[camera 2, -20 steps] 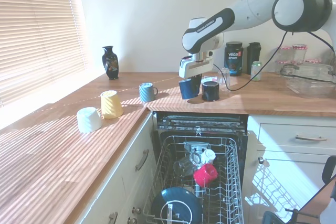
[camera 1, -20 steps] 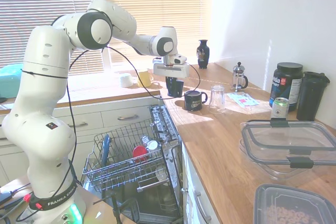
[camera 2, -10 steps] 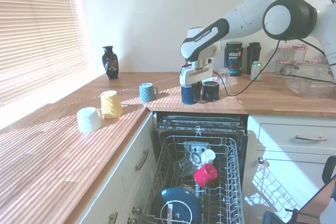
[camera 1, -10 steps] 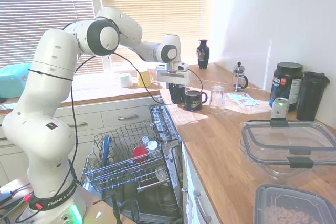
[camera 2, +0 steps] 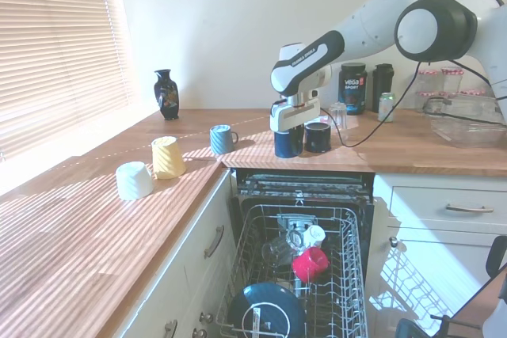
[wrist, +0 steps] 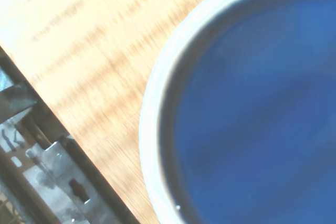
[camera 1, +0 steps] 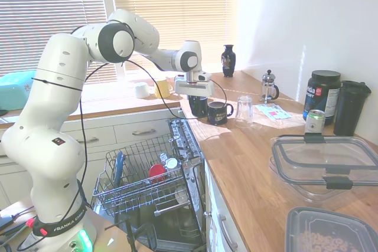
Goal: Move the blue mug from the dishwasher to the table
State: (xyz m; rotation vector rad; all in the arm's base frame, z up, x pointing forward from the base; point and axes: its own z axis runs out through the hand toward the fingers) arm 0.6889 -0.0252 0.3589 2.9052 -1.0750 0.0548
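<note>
One blue mug [camera 2: 287,142] upright on table [camera 2: 412,148], directly under gripper [camera 2: 287,126]; gripper state unclear.

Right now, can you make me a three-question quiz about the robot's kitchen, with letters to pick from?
1. Where is the blue mug?
A. in the dishwasher rack
B. on the wooden table, beside the navy mug with lettering
C. on the floor

2. What colour is the cup lying in the dishwasher rack?
A. red
B. green
C. purple

3. How is the dishwasher?
A. shut
B. open, rack pulled out
C. open, rack pushed in

Answers:
1 B: the blue mug stands on the table under the hand, next to the navy mug with lettering.
2 A: a red cup lies among the wires.
3 B: the door is down and the rack sticks out in front of the cabinets.
</note>
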